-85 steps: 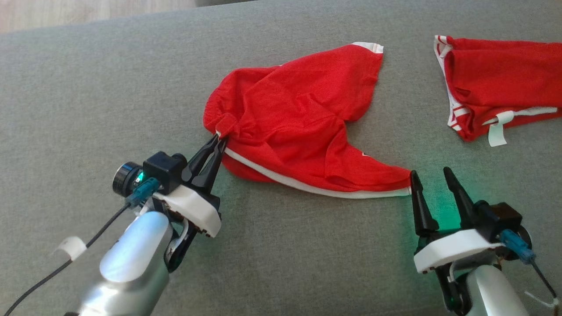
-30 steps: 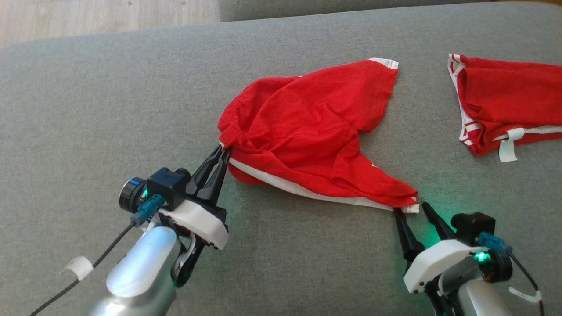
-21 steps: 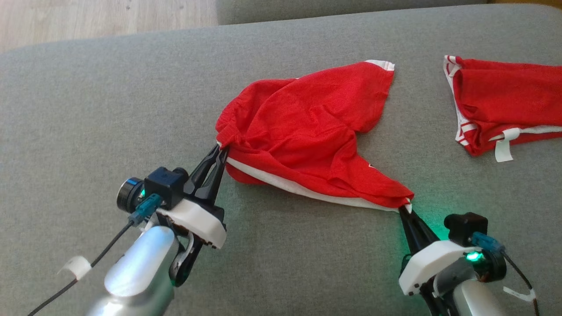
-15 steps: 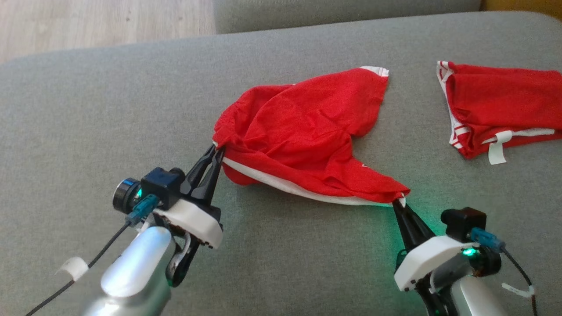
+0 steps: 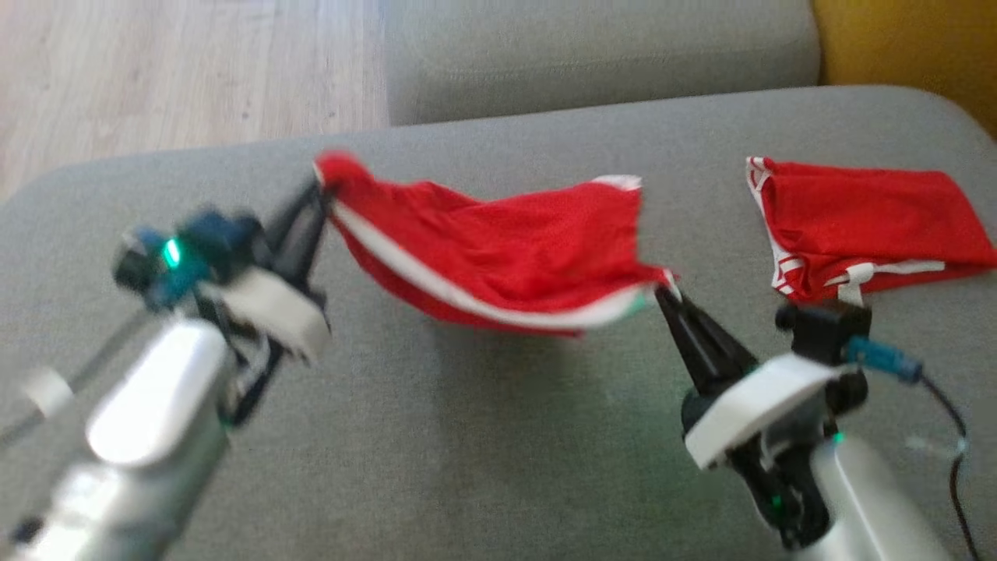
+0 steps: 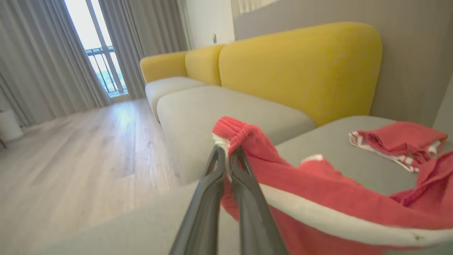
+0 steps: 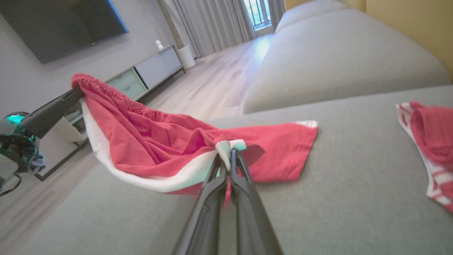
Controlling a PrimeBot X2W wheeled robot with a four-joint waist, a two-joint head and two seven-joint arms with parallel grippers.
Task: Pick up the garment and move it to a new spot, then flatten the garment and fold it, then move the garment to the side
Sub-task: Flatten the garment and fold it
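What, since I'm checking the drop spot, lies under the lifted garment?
Grey sofa cushion shows beneath the red garment, hung between the left gripper and right gripper. Its far leg rests on the cushion, hiding that patch.

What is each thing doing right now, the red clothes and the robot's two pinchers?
red garment with white trim: lifted, stretched between both grippers.
left gripper: shut on its gathered corner.
right gripper: shut on its white hem.
second red garment: folded, lying on the grey sofa cushion.
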